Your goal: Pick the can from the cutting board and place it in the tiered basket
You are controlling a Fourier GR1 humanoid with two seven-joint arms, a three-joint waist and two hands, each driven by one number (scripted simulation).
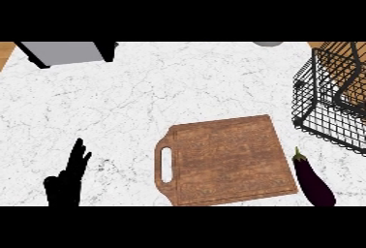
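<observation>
Can is nowhere in view: the board (227, 162) lies bare on the tabletop (143, 97), handle left. The basket (332, 94) stands far right, an eggplant (313, 181) near it. Left robot hand (67, 181) rests near left, fingers straight, holding nothing. The right hand does not show.

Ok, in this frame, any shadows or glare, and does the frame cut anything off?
Head view: lighting is flat, no glare on the marble counter, no clear cast shadows beside the cutting board or eggplant; the wire tiered basket is cut by the right edge, the grey appliance by the top; the left hand rests open at lower left.
</observation>
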